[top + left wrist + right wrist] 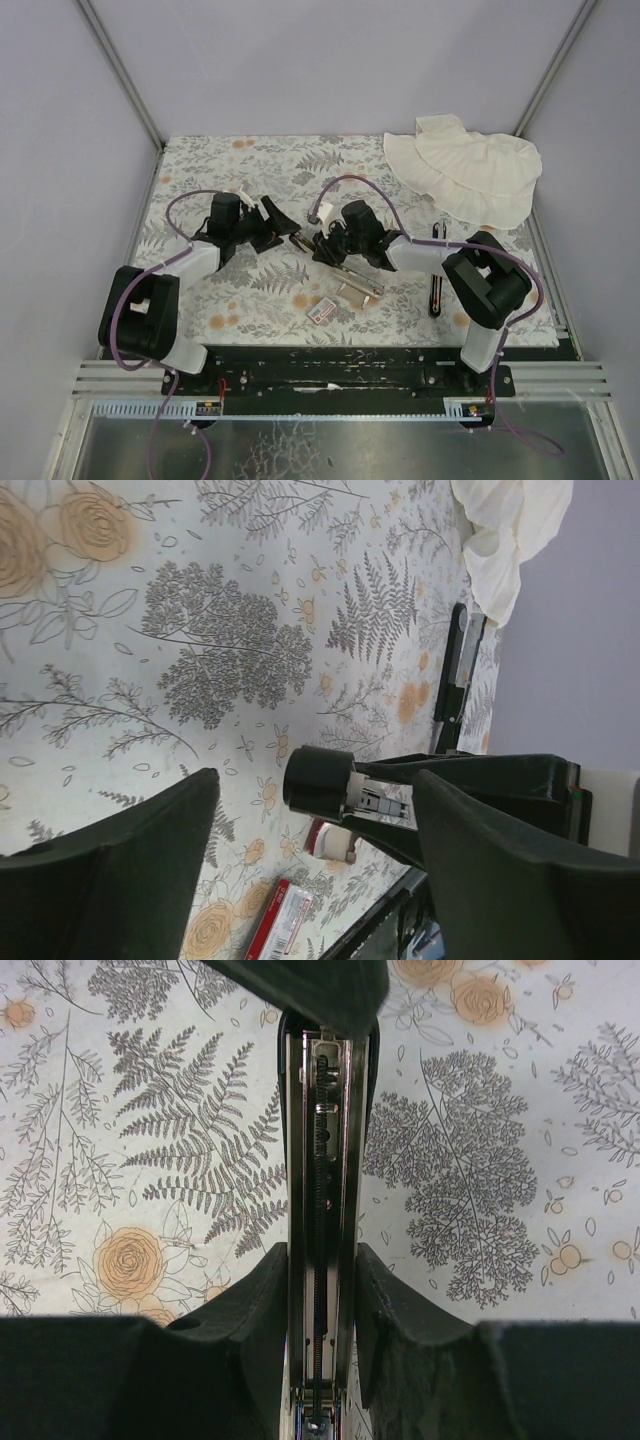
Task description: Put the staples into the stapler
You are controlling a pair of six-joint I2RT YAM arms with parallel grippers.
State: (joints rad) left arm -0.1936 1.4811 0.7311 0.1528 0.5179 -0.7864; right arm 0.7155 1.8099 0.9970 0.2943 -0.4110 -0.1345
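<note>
The stapler [355,283] is seen open in the air above the flowered counter [250,160], and it is held by the right tool [322,243]. In the right wrist view, the right tool [320,1260] is closed narrow on the stapler [320,1140], with one black finger [250,1330] pressed on each side of its long metal channel [322,1090]. A thin spring [318,1190] is seen running down inside this channel. Whether any staples lie in the channel cannot be told. The left tool [272,222] is found just left of the stapler, above the counter. In the left wrist view, the left tool [315,778] is spread wide and nothing is held between its fingers [150,860]. The staple box [322,310], small and white with a pink-red label, is set flat on the counter just in front of the stapler, on the side of the arm bases, and it is not touched by either tool. The staple box [283,920] is only partly seen from the left wrist, and what is inside it cannot be told. A long black thing [435,275] lies to the right of the stapler, and a white cloth [465,170] is heaped behind the stapler at the far right corner.
</note>
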